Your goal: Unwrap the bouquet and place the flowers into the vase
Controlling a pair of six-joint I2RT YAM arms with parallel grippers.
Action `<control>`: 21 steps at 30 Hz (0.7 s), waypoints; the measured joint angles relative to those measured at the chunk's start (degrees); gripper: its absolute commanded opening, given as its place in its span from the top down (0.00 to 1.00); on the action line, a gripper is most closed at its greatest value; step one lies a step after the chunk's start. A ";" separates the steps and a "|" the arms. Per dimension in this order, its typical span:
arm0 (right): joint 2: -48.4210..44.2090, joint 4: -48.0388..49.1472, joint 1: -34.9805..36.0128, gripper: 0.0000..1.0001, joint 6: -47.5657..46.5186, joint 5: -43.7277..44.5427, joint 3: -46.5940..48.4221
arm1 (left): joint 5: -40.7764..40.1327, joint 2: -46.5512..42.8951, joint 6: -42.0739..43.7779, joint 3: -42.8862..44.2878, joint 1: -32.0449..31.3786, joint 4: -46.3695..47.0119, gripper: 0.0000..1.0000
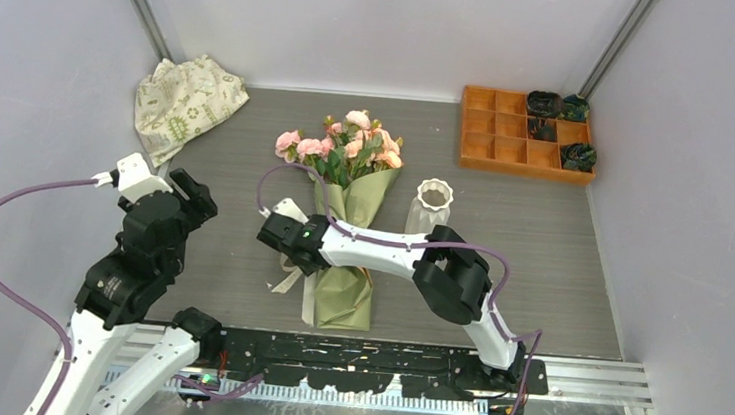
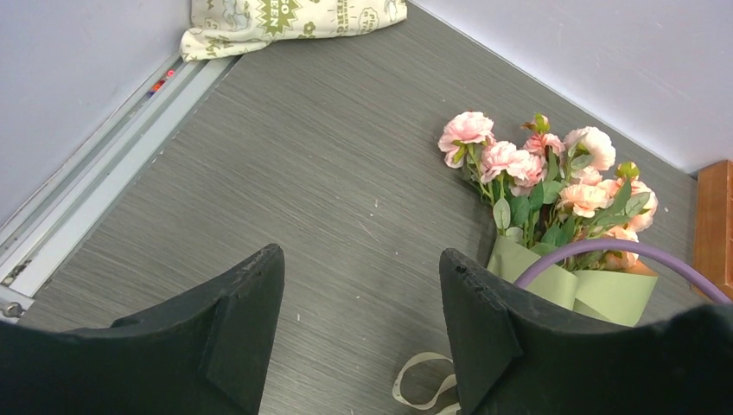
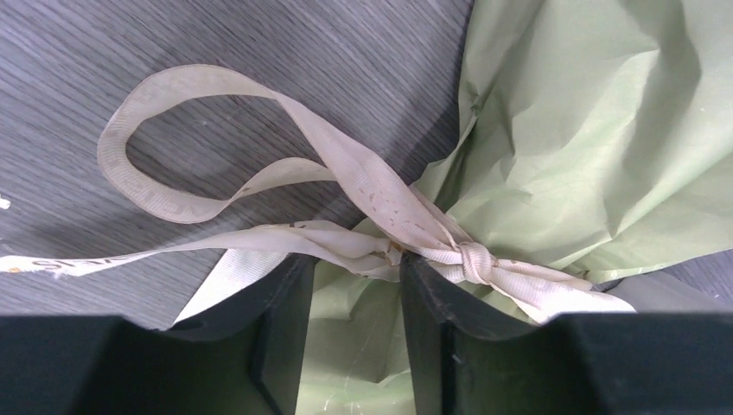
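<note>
The bouquet lies flat in the middle of the counter, its pink flowers pointing at the far wall. The white vase stands upright just to its right. The right pincer is down at the cream ribbon, jaws standing narrow on either side of a bunched strand beside the knot. Whether they actually nip it I cannot tell from here. The left pincer hangs wide apart with nothing in it, above bare counter to the left of the bouquet.
</note>
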 measured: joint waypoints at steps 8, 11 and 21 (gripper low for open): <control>0.59 -0.63 0.00 0.94 -0.15 2.56 0.02 | 1.25 0.28 -0.07 -0.31 0.00 0.83 0.34; 0.59 -1.14 0.00 0.99 -0.02 3.67 0.04 | 2.01 0.37 -0.26 -1.01 0.00 1.46 0.34; -3.02 -2.60 -0.26 0.99 0.04 5.20 0.00 | 7.13 2.34 -1.86 -5.18 0.00 6.80 0.34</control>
